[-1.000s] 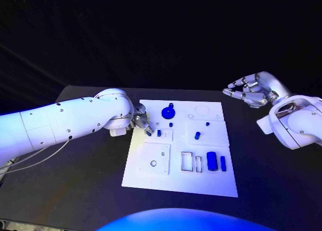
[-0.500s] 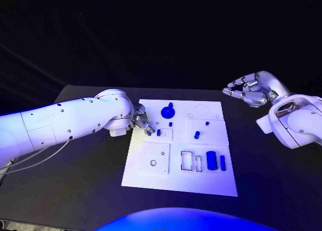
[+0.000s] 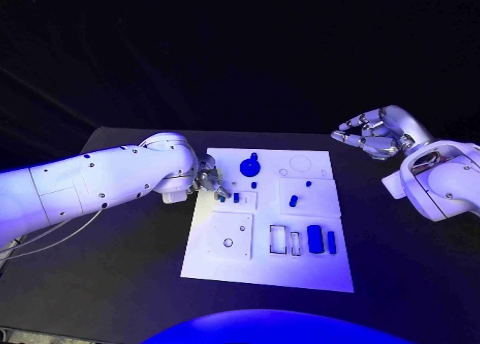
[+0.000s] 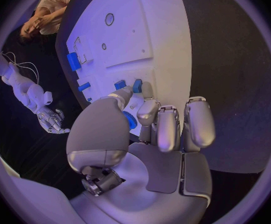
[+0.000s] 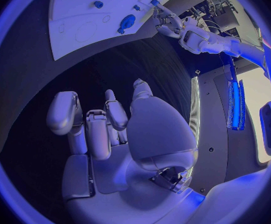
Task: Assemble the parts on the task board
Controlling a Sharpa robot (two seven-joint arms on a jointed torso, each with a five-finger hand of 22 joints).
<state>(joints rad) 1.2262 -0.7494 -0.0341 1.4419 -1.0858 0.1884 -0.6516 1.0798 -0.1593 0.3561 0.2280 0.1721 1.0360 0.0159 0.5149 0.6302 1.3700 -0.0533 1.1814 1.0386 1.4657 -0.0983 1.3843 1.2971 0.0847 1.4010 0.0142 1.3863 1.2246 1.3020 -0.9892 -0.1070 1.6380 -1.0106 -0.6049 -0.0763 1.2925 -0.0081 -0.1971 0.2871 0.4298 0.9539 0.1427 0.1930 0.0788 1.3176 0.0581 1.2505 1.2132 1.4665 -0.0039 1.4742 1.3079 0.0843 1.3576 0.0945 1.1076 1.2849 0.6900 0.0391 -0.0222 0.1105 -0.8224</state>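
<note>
- The task board (image 3: 263, 269), a white plate, lies in the middle of the black table (image 3: 106, 272); the left wrist view also takes it in (image 4: 157, 40).
- Blue parts sit on the board: a round piece (image 3: 249, 168) near its far edge, a small peg (image 3: 294, 202) about mid-board, and two upright bars (image 3: 315, 239) side by side toward the near right corner.
- Near the board's left edge, two small blue parts (image 3: 228, 198) lie just beside the left hand's fingertips; the left wrist view shows them (image 4: 137, 86) right at the fingertips.
- The left hand (image 3: 210, 181) reaches over the board's left edge, fingers drawn together; the left wrist view shows something blue (image 4: 130, 120) tucked between thumb and fingers, so it appears to pinch a small part, though what the part is cannot be told.
- The right hand (image 3: 369, 138) hangs above the table's far right corner, well apart from the board, fingers curled loosely and holding nothing, as the right wrist view (image 5: 104, 122) confirms.
</note>
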